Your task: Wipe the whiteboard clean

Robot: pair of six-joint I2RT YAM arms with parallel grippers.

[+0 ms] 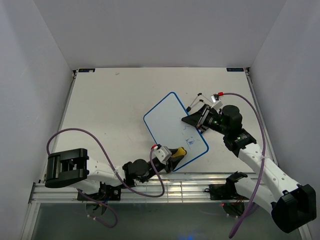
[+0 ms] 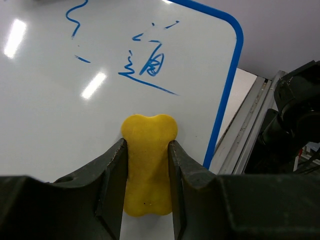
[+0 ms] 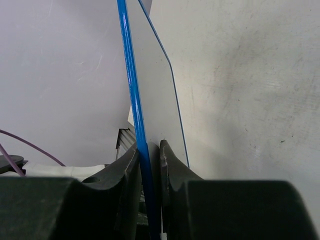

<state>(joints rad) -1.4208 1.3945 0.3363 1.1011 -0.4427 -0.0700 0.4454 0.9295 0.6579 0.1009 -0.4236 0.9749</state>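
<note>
The left tool (image 2: 147, 145), by the near edge of the table (image 1: 110, 110), is closed on the one yellow eraser (image 2: 148, 165). The eraser's head meets the single whiteboard (image 1: 170, 125) at its near corner, just short of a patch of blue writing (image 2: 150, 67). The board lies skewed, with that corner close to the table's near edge. The right tool (image 3: 148, 150) is clamped on the board's right-hand edge. White table spreads left of the board and beyond it to the far edge

We see a lab test cell: plain white panels (image 1: 160, 30) boxing a white table (image 1: 110, 105), with aluminium framing (image 1: 165, 189) along the frame's bottom.
</note>
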